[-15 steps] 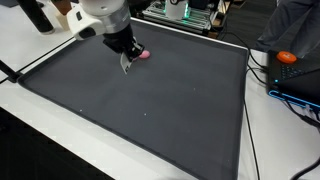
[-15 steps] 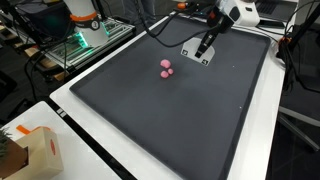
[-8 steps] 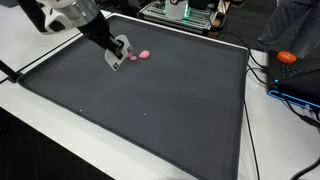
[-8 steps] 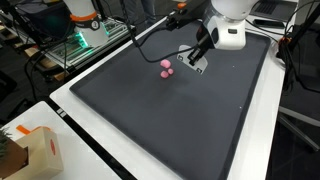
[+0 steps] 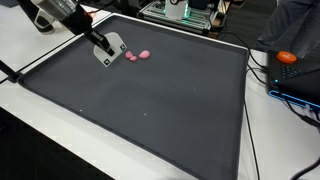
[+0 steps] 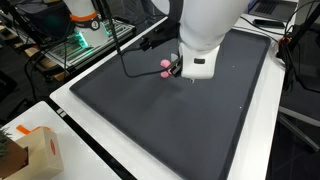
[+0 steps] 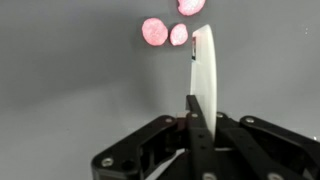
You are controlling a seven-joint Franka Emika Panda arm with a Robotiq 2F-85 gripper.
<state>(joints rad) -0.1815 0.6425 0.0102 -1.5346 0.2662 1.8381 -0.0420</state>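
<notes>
The arm (image 6: pixel 205 35) half-hides pink pieces (image 6: pixel 165 67) (claw (image 7: pixel 197 100) grips white card (image 7: pixel 203 60) edge-on).

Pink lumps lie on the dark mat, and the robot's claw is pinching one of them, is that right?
Not quite. The pink lumps do lie on the dark mat, but the gripper pinches none of them: they lie free on the mat, beyond its tips. The wrist view shows it closed on a thin white piece instead.
</notes>
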